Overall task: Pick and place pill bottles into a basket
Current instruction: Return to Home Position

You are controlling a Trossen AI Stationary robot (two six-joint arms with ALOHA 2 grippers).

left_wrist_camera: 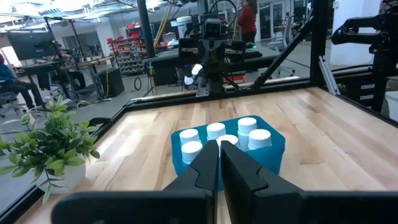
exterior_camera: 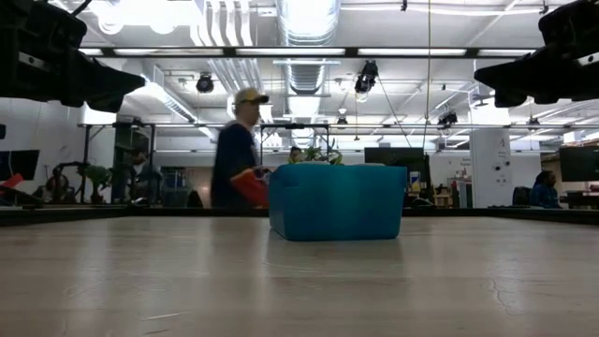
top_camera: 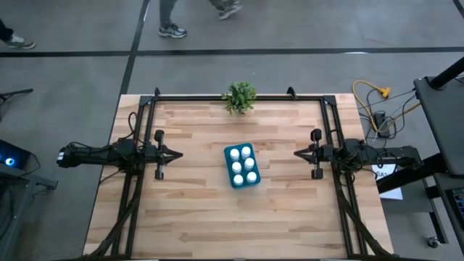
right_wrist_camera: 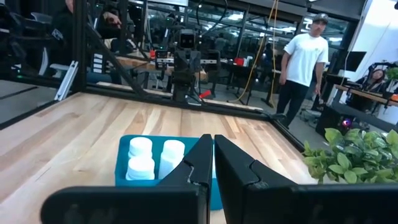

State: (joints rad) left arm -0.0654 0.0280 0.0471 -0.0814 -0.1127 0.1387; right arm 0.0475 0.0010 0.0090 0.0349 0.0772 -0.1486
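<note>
While both arms hang back at opposite sides of the worktop (top_camera: 196, 217), the basket (exterior_camera: 337, 201) sits near the middle between them, turned slightly askew to the planks. Six pill bottles (top_camera: 237, 166) stand upright inside it, caps up, in two rows of three. The left hand (top_camera: 177, 153) points toward the basket from its side, fingers pressed together and gripping nothing. The right hand (top_camera: 297, 153) mirrors it from the other side, likewise clenched on nothing, and both are well apart from the basket. A small potted plant (top_camera: 239, 97) stands at the far edge of the worktop.

From table height the basket's blue wall hides every bottle, and the arms show only as dark shapes cut off at the upper corners. Seen from the left wrist, the closed fingers cover part of the near wall and part of one cap. From the right wrist, only the bottles to one side of the fingers show. A person (exterior_camera: 236, 150) in a cap stands beyond the worktop, legs cut off by its far edge.
</note>
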